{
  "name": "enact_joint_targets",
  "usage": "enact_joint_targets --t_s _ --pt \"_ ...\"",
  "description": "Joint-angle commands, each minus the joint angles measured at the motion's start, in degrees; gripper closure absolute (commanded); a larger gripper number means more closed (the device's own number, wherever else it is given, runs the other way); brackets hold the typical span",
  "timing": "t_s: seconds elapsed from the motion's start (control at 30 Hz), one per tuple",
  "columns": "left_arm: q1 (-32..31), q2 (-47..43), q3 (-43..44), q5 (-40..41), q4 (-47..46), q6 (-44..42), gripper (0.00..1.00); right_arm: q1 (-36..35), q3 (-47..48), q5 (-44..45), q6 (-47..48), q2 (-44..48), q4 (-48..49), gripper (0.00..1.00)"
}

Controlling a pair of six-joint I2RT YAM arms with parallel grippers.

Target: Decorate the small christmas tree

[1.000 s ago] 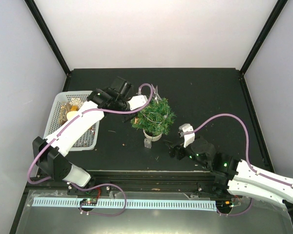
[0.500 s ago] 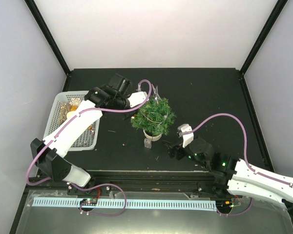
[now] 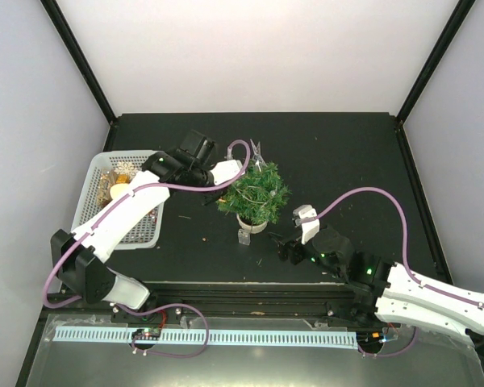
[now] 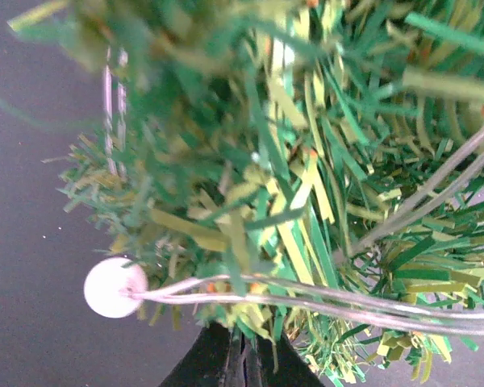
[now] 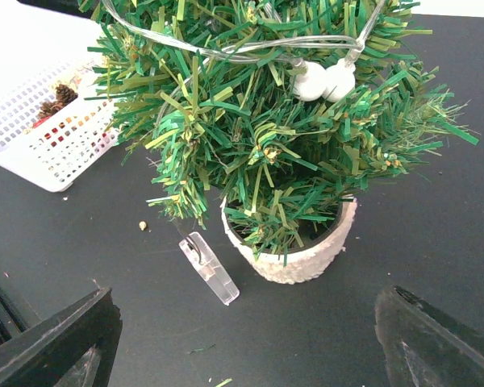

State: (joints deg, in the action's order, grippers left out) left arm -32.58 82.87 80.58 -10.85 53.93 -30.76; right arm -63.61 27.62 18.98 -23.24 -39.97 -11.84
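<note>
Right wrist view: right tool (image 5: 246,300) gapes wide before the small christmas tree (image 5: 258,137) (potted); left tool (image 4: 244,355) pinched closed.

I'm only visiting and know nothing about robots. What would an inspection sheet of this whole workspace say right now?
Surface: black table, flecked with loose green needles.
Job's things: small christmas tree upright in its cream pot; light string with white bulbs draped over the branches.
Clutter: white basket holding pinecones and ornaments; clear clip lying near the pot.
Grippers: left gripper against the tree, jaws closed, grip on the string unclear; right gripper facing the tree, jaws wide open, empty.
Cables: purple cables loop along both arms.
Surroundings: white walls, black frame posts.
</note>
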Motion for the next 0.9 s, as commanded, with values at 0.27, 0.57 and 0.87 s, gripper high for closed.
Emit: enact_joint_targets --t_s 0.27,0.57,0.87 --pt "0.4 -3.2 -4.1 -2.3 -3.1 1.9 0.98 -0.3 0.4 0.5 -0.4 0.1 2.0 0.13" --pt "0.4 -2.2 -1.4 -3.7 -2.2 2.3 0.92 -0.3 0.3 0.5 -0.7 0.0 2.0 0.13" --pt "0.5 -3.8 -2.2 0.2 -1.8 1.3 0.65 -0.3 0.7 0.4 -0.7 -0.3 1.9 0.12"
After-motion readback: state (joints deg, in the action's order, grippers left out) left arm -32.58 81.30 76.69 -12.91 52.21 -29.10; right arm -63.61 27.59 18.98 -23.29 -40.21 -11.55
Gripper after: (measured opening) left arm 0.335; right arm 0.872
